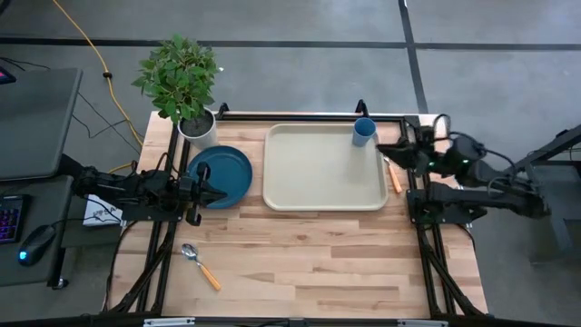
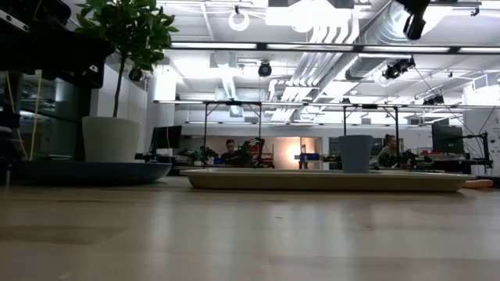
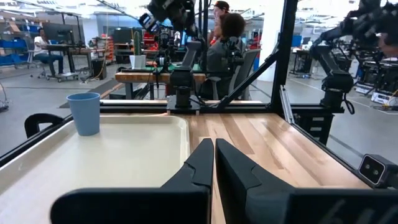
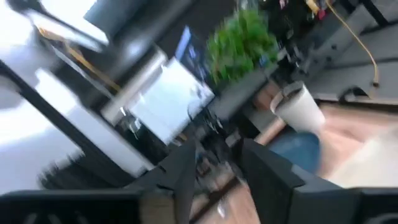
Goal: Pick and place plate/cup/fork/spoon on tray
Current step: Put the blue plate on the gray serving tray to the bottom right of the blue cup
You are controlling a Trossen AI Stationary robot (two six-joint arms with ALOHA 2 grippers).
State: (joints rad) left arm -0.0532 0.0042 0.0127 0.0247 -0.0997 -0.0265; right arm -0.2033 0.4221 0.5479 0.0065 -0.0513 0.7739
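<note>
The beige tray (image 1: 313, 195) lies at the table's far middle. The light-blue cup (image 1: 364, 132) stands upright in its far right corner, and also shows in the left wrist view (image 3: 84, 112). The dark blue plate (image 1: 227, 168) lies on the table left of the tray. The spoon (image 1: 200, 264) lies near the front left. The fork's orange handle (image 1: 394, 177) lies by the tray's right rim, its far end under my right arm. My left gripper (image 1: 216, 193) is shut and empty above the plate's near rim. My right gripper (image 1: 385, 148) is open and empty, raised beside the cup.
A potted plant in a white pot (image 1: 196, 125) stands at the table's far left corner, just behind the plate. Black frame rails (image 1: 300, 114) run along the table's far, left and right edges. Bare wood (image 1: 318, 263) spreads across the near half.
</note>
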